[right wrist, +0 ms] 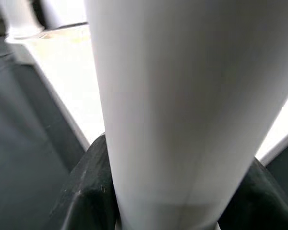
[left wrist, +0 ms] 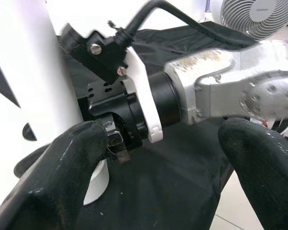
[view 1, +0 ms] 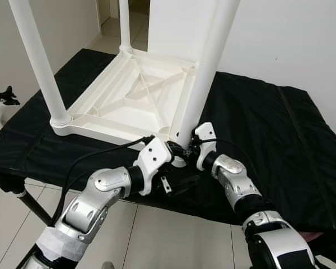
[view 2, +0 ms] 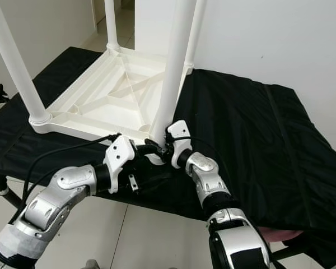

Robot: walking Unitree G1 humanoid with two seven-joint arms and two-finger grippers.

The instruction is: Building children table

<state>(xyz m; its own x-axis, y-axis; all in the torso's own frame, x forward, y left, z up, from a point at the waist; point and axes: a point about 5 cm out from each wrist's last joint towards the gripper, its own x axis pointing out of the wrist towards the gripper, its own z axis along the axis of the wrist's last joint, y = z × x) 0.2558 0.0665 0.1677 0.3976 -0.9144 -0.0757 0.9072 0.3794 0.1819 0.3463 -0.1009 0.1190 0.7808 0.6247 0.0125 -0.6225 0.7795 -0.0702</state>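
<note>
Here, both claws meet at the white table leg (view 1: 204,78): right claw (right wrist: 153,191) pinching it, left claw (left wrist: 149,167) spread, over black cloth (view 1: 269,129).

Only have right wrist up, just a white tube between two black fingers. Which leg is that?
Observer: The near-right leg of the upturned white table; the right gripper clamps it near its base.
Operator: Left arm?
Observer: Left gripper is at the same leg base, opposite the right one, fingers spread.
Operator: Other legs in?
Observer: Three more stand upright at the other corners, like the near-left leg.
</note>
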